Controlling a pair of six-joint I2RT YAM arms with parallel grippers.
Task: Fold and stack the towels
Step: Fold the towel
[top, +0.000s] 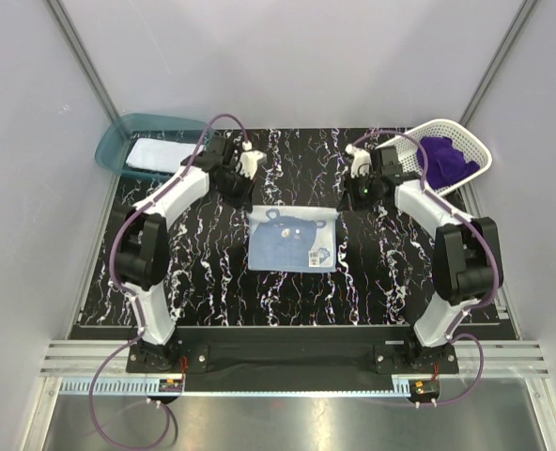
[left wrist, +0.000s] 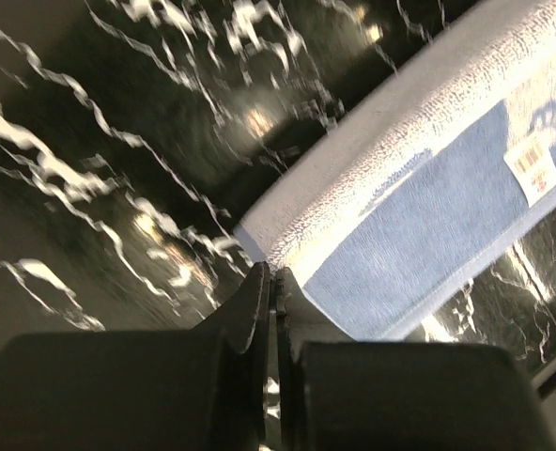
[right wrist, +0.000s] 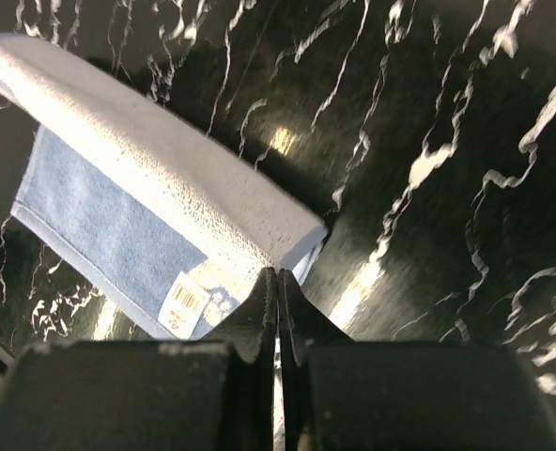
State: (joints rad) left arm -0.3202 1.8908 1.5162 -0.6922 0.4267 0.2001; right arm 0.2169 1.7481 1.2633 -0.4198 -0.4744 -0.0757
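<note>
The light blue towel with the bear-face print point(top: 292, 240) lies in the middle of the black marbled table. Its far edge is raised and shows its pale underside in the left wrist view point(left wrist: 419, 103) and the right wrist view point(right wrist: 165, 160). My left gripper point(top: 248, 195) point(left wrist: 273, 277) is shut at the far left corner. My right gripper point(top: 347, 202) point(right wrist: 278, 277) is shut at the far right corner. The white towel point(top: 156, 153) lies in the teal bin. The purple towel point(top: 444, 155) lies bunched in the white mesh basket.
The teal bin point(top: 118, 141) stands at the far left corner of the table and the white mesh basket point(top: 475, 146) at the far right corner. Grey walls close in both sides and the back. A white label point(top: 317, 256) sits on the towel's near right corner.
</note>
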